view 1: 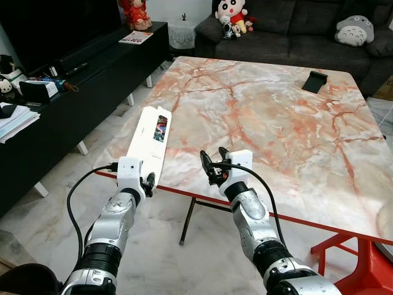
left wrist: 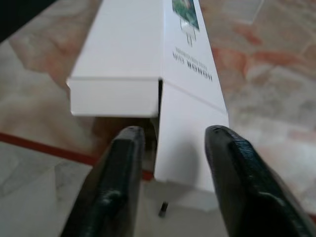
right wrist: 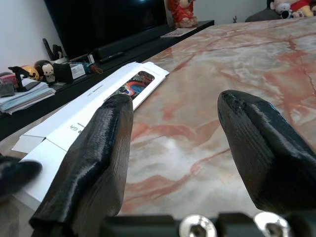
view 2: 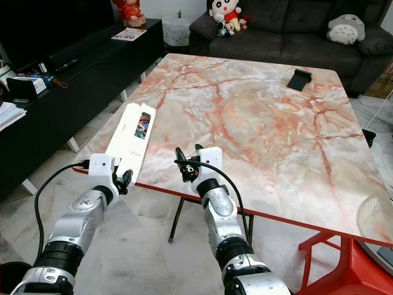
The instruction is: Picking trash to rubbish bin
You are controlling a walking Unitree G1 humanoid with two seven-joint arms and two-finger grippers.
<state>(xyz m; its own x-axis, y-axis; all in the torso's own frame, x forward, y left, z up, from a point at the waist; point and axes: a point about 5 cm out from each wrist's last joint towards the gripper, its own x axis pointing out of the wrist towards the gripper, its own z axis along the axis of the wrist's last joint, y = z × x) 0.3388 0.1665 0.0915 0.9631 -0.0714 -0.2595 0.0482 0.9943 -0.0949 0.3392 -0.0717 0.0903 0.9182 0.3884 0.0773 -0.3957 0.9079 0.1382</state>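
At the table edge, the white box lies just ahead of the open left pincer.

Two silver jointed arms, white wrist blocks, black cables, black ribbed two-fingered pincers

bright even room light; left wrist view blurry.
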